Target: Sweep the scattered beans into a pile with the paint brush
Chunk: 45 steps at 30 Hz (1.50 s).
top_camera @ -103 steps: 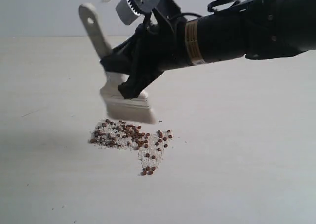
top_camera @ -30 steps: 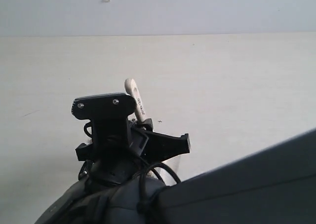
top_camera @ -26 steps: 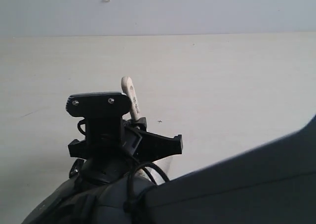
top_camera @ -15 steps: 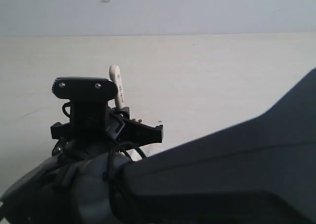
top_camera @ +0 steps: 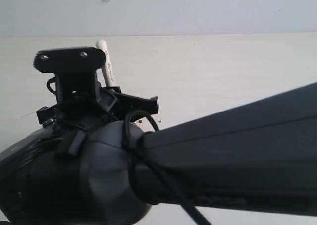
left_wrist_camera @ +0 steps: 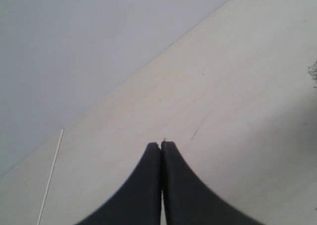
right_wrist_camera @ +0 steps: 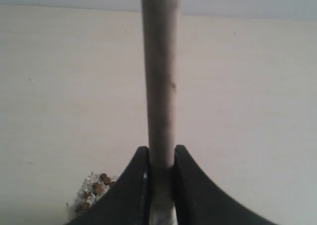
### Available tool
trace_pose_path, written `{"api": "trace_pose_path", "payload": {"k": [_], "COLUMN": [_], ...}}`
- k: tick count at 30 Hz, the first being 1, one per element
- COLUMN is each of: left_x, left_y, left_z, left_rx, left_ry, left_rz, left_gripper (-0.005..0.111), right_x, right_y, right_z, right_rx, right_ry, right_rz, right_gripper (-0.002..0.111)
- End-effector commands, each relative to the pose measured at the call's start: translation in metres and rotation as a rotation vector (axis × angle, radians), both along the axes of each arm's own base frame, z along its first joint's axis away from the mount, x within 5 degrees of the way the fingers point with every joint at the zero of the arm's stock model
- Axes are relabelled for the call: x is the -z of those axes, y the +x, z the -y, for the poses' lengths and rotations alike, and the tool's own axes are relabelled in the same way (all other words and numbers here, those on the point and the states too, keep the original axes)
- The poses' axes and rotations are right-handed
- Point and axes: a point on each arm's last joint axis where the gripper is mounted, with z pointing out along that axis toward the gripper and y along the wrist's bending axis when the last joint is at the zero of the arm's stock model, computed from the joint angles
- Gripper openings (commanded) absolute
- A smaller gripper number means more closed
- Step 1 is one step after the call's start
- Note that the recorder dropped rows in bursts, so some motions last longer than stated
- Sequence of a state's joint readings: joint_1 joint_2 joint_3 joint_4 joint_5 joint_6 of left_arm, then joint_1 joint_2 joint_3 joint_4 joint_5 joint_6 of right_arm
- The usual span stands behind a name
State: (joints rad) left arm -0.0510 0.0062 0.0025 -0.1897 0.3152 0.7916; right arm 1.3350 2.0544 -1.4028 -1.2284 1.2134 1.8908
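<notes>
Paint brush (right_wrist_camera: 159, 76): one. Its pale handle stands upright and runs up out of the right wrist view. Bristles and ferrule are hidden.
Right gripper (right_wrist_camera: 161, 171): one, jaws narrowed onto the brush handle, a finger tight on each side.
Writing: dark print on the handle in the exterior view, too small to read.
Beans (right_wrist_camera: 96, 187): a small reddish-brown cluster of roughly eight lies on the table just left of the gripper. The rest are hidden by the finger.
White crumbs (right_wrist_camera: 85, 191): mixed in among the beans.
Right arm (top_camera: 208, 160): black. It fills the near part of the exterior view and blocks the pile.
Left gripper (left_wrist_camera: 161, 153): one, fingertips pressed together with nothing between them, over bare table.
Table (top_camera: 237, 71): pale wood.
Wall (top_camera: 198, 9): grey, at the far side.
</notes>
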Motion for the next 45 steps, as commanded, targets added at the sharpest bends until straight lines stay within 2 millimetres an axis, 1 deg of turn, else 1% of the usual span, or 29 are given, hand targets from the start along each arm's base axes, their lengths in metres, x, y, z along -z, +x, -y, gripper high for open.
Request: {"api": "trace_pose_path", "payload": {"k": [1, 3, 5, 6, 7, 8, 9, 11, 14, 15, 16, 18, 21, 23, 25, 28, 32, 38, 39, 41, 43, 45], "left_x": [-0.002, -0.002, -0.002, -0.002, -0.002, -0.002, -0.002, -0.002, -0.002, -0.002, -0.002, -0.002, -0.002, -0.002, -0.002, -0.002, -0.002, -0.002, -0.002, -0.002, -0.002, -0.002], "left_y": [0.0, 0.0, 0.0, 0.0, 0.0, 0.0, 0.0, 0.0, 0.0, 0.0, 0.0, 0.0, 0.0, 0.0, 0.0, 0.0, 0.0, 0.0, 0.0, 0.0, 0.0, 0.0], "left_z": [0.0, 0.0, 0.0, 0.0, 0.0, 0.0, 0.0, 0.0, 0.0, 0.0, 0.0, 0.0, 0.0, 0.0, 0.0, 0.0, 0.0, 0.0, 0.0, 0.0, 0.0, 0.0], "left_rx": [-0.004, -0.004, -0.004, -0.004, -0.004, -0.004, -0.004, -0.004, -0.004, -0.004, -0.004, -0.004, -0.004, -0.004, -0.004, -0.004, -0.004, -0.004, -0.004, -0.004, -0.004, -0.004], "left_ry": [-0.018, -0.018, -0.018, -0.018, -0.018, -0.018, -0.018, -0.018, -0.018, -0.018, -0.018, -0.018, -0.018, -0.018, -0.018, -0.018, -0.018, -0.018, -0.018, -0.018, -0.018, -0.018], "left_rz": [0.015, 0.015, 0.015, 0.015, 0.015, 0.015, 0.015, 0.015, 0.015, 0.015, 0.015, 0.015, 0.015, 0.015, 0.015, 0.015, 0.015, 0.015, 0.015, 0.015, 0.015, 0.015], "left_gripper": [0.0, 0.0, 0.0, 0.0, 0.0, 0.0, 0.0, 0.0, 0.0, 0.0, 0.0, 0.0, 0.0, 0.0, 0.0, 0.0, 0.0, 0.0, 0.0, 0.0, 0.0, 0.0], "right_x": [-0.041, -0.057, -0.07, -0.073, -0.075, -0.074, -0.078, -0.077, -0.077, -0.071, -0.068, -0.057, -0.048, -0.042, -0.037, -0.024, -0.002, 0.025, 0.035, 0.046, 0.052, 0.053], "right_y": [-0.02, -0.029, -0.032, -0.035, -0.035, -0.037, -0.037, -0.033, -0.017, -0.01, -0.007, -0.002, -0.003, -0.006, -0.004, 0.002, 0.007, 0.008, 0.012, 0.019, 0.028, 0.034], "right_z": [-0.006, -0.007, -0.005, -0.007, -0.008, -0.01, -0.007, 0.001, 0.025, 0.035, 0.042, 0.056, 0.072, 0.083, 0.092, 0.105, 0.119, 0.117, 0.116, 0.114, 0.114, 0.114], "right_rx": [-0.259, -0.349, -0.428, -0.563, -0.655, -0.793, -0.897, -1.047, -1.158, -1.21, -1.241, -1.369, -1.545, -1.607, -1.611, -1.561, -1.525, -1.545, -1.517, -1.471, -1.396, -1.342], "right_ry": [-0.288, -0.403, -0.505, -0.492, -0.465, -0.446, -0.384, -0.284, -0.107, -0.05, 0.003, 0.091, 0.26, 0.329, 0.357, 0.34, 0.301, 0.306, 0.308, 0.298, 0.299, 0.269], "right_rz": [0.096, 0.145, 0.158, 0.137, 0.125, 0.109, 0.098, 0.09, 0.06, 0.03, 0.002, -0.044, -0.049, -0.011, 0.024, 0.034, -0.007, -0.063, -0.07, -0.053, -0.021, 0.023], "right_gripper": [0.0, 0.0, 0.0, 0.0, 0.0, 0.0, 0.0, 0.0, 0.0, 0.0, 0.0, 0.0, 0.0, 0.0, 0.0, 0.0, 0.0, 0.0, 0.0, 0.0, 0.0, 0.0]}}
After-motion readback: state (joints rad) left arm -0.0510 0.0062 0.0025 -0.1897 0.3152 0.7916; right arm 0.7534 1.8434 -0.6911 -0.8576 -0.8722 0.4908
